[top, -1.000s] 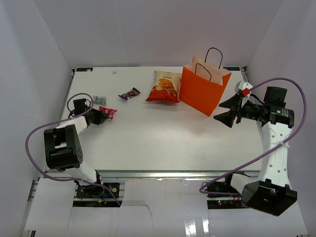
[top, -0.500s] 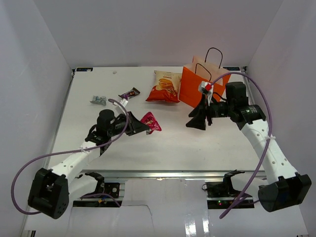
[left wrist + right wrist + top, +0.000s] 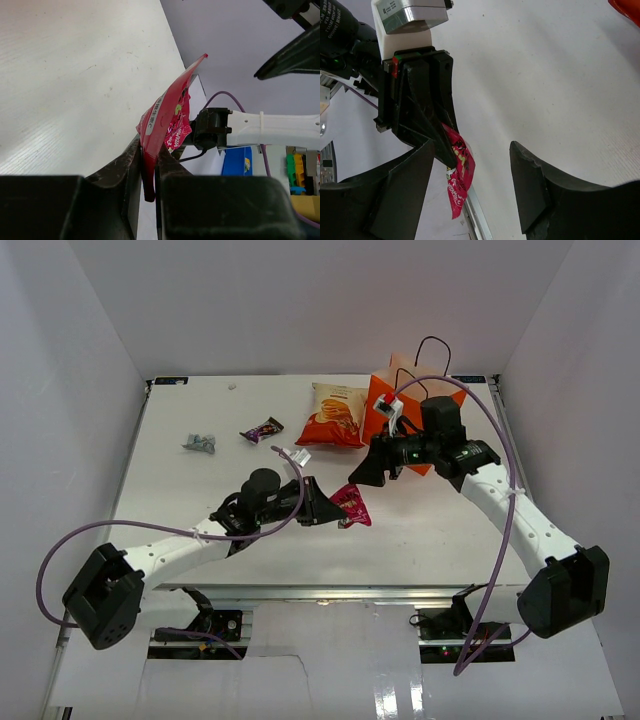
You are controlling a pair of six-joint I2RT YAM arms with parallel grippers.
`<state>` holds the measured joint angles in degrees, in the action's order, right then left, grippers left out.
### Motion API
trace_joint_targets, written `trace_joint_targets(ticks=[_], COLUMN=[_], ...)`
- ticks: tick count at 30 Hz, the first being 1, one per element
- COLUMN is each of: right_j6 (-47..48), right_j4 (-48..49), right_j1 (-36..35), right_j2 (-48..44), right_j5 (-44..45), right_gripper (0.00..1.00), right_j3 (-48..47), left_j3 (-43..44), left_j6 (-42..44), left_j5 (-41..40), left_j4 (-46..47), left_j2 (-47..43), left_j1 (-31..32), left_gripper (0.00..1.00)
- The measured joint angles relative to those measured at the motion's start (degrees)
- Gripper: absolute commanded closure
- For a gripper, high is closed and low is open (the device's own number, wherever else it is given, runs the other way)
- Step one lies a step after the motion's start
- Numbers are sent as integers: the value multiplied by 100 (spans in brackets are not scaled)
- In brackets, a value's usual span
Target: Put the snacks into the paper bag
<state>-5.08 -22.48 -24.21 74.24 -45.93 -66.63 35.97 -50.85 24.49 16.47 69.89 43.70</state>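
Pinching red-pink packet [image 3: 167, 120] by one end, my left gripper [image 3: 331, 510] clenched; long axis in line with gripper, free tip pointing outward. My right gripper [image 3: 368, 472] spread, empty.

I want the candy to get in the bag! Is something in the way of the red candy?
Yes. Seen from above, the open right gripper hangs between the red-pink packet, pinched in the left gripper, and the orange paper bag.

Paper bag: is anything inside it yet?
Cannot tell. The right arm covers the lower part of the paper bag from above; an orange side, the pale opening and black handles show. The left gripper holds a red-pink packet outside it.
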Motion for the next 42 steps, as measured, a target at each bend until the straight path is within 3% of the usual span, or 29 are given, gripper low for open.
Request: trace_joint_targets(ticks=[10, 13, 18, 21, 27, 34, 42], right_j6=[-59, -57, -85, -85, 114, 990, 2065], right_j4=[153, 160, 221, 313, 341, -11, -428], right_j1=[-57, -57, -57, -57, 0, 168, 955], right_j2=[-144, -153, -153, -153, -149, -151, -221], right_j5=[81, 72, -63, -197, -800, -1134, -911], right_gripper=[38, 45, 70, 74, 92, 92, 92], right_j3=[787, 944, 984, 984, 973, 501, -1250], left_j3=[245, 321, 352, 352, 365, 380, 393], left_j6=[2, 7, 0, -24, -28, 186, 920], left_j5=[-116, -111, -31, -9, 17, -42, -896], left_j4=[203, 245, 315, 334, 385, 337, -286], left_j2=[350, 476, 566, 575, 564, 66, -2323], left_j1=[68, 68, 68, 68, 68, 68, 68], left_gripper=[83, 83, 81, 70, 33, 19, 6])
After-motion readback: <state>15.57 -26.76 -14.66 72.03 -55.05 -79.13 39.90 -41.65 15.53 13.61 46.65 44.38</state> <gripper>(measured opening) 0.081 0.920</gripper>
